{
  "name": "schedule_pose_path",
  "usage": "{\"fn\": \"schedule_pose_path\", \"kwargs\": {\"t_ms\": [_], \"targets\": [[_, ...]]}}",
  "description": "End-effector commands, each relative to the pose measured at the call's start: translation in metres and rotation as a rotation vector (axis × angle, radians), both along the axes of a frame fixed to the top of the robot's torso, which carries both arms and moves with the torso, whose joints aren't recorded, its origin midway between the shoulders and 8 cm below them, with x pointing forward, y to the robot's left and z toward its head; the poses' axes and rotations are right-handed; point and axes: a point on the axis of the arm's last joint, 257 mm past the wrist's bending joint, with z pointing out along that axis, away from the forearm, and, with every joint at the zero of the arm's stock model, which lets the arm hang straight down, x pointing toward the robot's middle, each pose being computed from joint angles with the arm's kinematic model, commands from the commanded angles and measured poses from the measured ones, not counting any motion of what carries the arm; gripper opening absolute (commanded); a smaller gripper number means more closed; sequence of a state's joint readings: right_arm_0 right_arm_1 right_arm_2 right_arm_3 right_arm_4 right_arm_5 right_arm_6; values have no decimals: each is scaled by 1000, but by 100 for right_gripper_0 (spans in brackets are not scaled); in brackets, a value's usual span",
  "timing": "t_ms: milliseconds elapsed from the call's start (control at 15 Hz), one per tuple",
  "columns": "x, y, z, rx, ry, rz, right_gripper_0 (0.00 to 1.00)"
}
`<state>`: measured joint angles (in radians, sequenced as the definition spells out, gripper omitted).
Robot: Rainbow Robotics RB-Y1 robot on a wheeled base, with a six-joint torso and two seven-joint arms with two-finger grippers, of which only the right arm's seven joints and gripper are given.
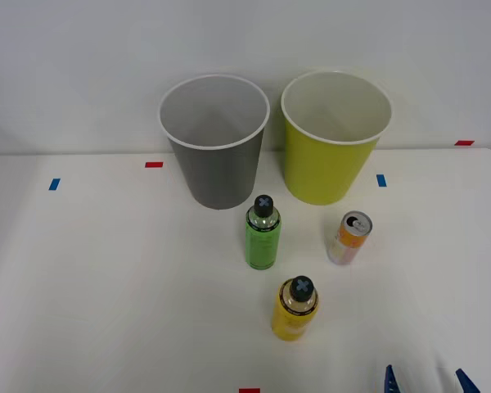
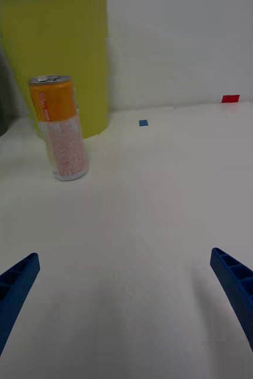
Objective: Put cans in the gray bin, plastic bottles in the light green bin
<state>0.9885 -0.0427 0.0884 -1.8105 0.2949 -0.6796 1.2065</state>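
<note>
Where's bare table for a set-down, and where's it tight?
Free: the wide stretch left of the gray bin and green bottle, and the strip right of the orange-and-white can, ahead of the open right gripper. Crowded: the middle, where the yellow bottle, green bottle and can cluster before the light green bin.

cross mark — green bottle cap (image 1: 264, 202) | yellow bottle cap (image 1: 301, 286)

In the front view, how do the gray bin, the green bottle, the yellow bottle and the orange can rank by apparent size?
1. gray bin, clearly largest.
2. green bottle and yellow bottle: alike, and the yellow one stands nearer the camera, so unranked.
3. orange can, smallest.
</note>
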Motion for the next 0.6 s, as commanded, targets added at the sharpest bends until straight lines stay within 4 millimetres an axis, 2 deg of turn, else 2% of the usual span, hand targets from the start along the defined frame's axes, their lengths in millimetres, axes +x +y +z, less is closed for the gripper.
{"fn": "schedule_pose_path", "kwargs": {"t_ms": [67, 200, 333, 600], "targets": [[-3, 7, 1, -60, -4, 9, 100], [-5, 14, 10, -59, -38, 8, 100], [-10, 21, 16, 24, -67, -17, 100], [-12, 20, 18, 46, -73, -37, 100]]}}
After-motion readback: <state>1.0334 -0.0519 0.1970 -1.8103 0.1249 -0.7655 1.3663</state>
